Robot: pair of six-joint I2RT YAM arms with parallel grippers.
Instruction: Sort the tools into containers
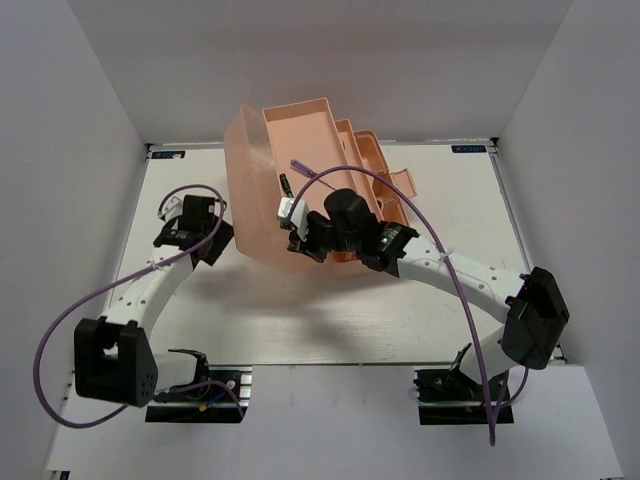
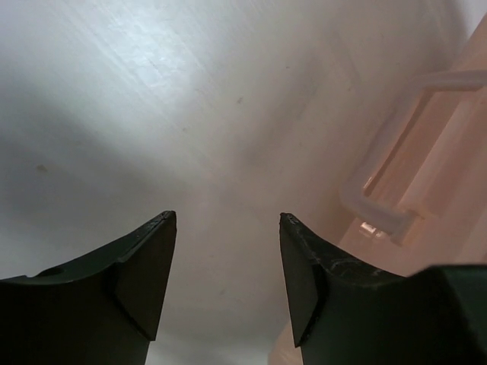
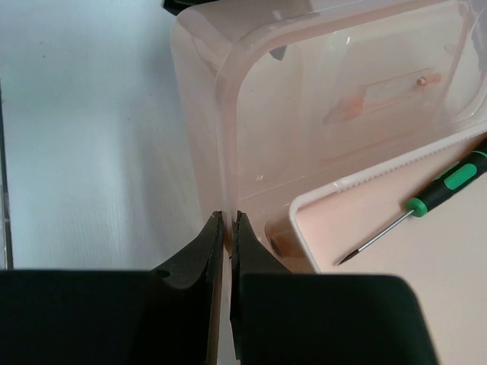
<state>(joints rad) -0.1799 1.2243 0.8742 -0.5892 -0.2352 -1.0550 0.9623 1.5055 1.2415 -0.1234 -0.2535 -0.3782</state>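
Observation:
The salmon-pink toolbox (image 1: 300, 130) stands open at mid-table, its translucent lid (image 1: 250, 190) swung out to the left. My right gripper (image 1: 298, 240) is shut on the thin edge of that lid (image 3: 226, 152); in the right wrist view its jaws (image 3: 227, 217) pinch the wall. A slim black-green screwdriver (image 3: 437, 194) lies in a tray (image 3: 319, 199) beside it. My left gripper (image 1: 218, 232) is open and empty (image 2: 227, 219) just left of the lid, over the bare table. The lid handle (image 2: 388, 160) shows at its right. Another tool, with a purple handle, is in view at the toolbox.
White walls close in the table on the left, right and back. Purple cables (image 1: 420, 215) loop from both arms. The fold-out tiers (image 1: 385, 180) extend to the right of the box.

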